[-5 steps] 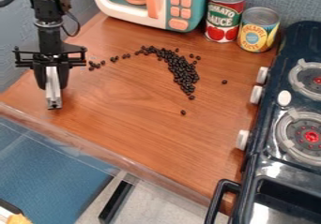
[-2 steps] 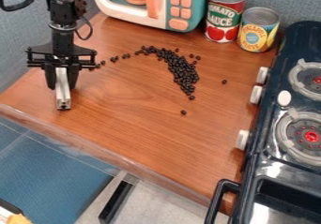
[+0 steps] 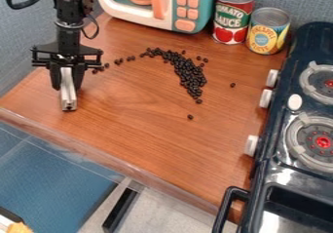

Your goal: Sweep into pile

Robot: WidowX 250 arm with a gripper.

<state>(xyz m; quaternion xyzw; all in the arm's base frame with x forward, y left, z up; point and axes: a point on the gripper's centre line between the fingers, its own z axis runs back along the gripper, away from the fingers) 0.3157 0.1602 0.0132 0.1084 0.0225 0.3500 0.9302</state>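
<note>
Item: my gripper [image 3: 67,83], left of frame, closed on a pale bar [image 3: 69,99], its length pointing down, presumably so its edge can push.
Item: black beans [image 3: 189,75], a curved band at upper centre, thinning leftward into a trail.
Item: stray beans [image 3: 232,85], right of and below the band, still to be gathered.
Item: two cans [image 3: 268,31], upper right, probably set back for sweeping room.

Blue-gray walls [image 3: 19,47] bounded the wood-grain countertop [image 3: 149,144] on its far and left sides. A pale floor [image 3: 166,210] lay below the near edge.
</note>
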